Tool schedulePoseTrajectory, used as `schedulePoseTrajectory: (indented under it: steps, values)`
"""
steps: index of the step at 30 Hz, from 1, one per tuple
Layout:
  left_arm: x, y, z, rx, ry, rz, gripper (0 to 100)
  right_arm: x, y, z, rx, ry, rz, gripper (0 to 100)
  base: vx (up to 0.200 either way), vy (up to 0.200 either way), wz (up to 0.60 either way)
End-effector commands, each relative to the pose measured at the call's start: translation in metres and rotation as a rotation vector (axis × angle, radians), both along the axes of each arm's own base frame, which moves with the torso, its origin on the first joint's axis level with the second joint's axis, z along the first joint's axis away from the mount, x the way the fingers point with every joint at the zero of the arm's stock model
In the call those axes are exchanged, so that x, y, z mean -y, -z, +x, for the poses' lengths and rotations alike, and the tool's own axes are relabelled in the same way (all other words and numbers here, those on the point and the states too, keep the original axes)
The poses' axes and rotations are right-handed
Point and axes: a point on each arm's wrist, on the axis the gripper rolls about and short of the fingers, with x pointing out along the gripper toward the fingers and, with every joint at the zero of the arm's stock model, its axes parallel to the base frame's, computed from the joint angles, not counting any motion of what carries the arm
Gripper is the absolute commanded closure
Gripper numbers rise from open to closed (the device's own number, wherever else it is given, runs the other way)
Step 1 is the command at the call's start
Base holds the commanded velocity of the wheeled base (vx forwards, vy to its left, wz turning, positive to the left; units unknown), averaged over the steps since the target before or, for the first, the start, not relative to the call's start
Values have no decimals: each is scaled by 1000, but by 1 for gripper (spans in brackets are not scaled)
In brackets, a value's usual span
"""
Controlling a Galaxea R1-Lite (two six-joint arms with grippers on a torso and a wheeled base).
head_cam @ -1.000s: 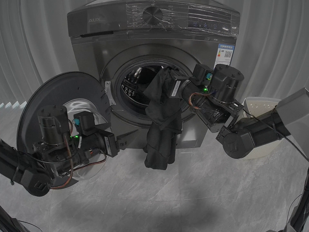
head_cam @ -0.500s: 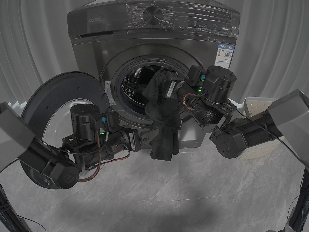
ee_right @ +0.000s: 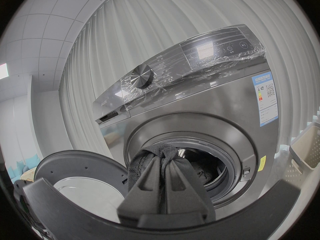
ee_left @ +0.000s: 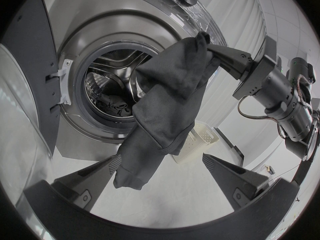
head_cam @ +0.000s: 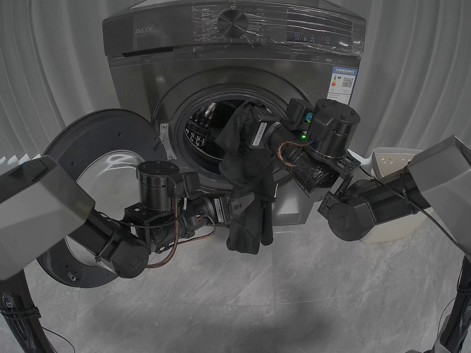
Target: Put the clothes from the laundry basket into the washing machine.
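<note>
Right gripper (ee_right: 162,162) is clamped on the black garment (head_cam: 248,182), held at the washing machine (head_cam: 147,79) opening, cloth hanging down in front. Left gripper (ee_left: 160,158) jaws are wide, at the garment's lower end. Door (head_cam: 98,133) open, left. Laundry basket (head_cam: 392,160) on the right.

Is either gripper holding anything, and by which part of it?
The right gripper pinches the black garment by its bunched upper end; the left gripper is open, holding nothing.
</note>
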Motion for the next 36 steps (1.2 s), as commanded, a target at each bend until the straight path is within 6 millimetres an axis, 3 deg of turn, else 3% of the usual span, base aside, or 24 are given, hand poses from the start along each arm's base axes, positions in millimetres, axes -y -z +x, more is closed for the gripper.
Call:
schedulePoseTrajectory:
  steps: [1,11,18,36]
  values:
    - [6,10,8,-19,-2,-7,0,0,0,0,1,-1,0,100,0,0,0]
    - [17,10,23,-1,0,-39,0,-2,1,-2,-2,-6,0,100,0,0,0]
    - [31,4,20,-13,28,-95,0,-5,3,-4,-7,-15,7,100,0,0,0]
    - [39,9,26,29,38,-128,0,-7,7,-2,-8,-12,15,100,0,0,0]
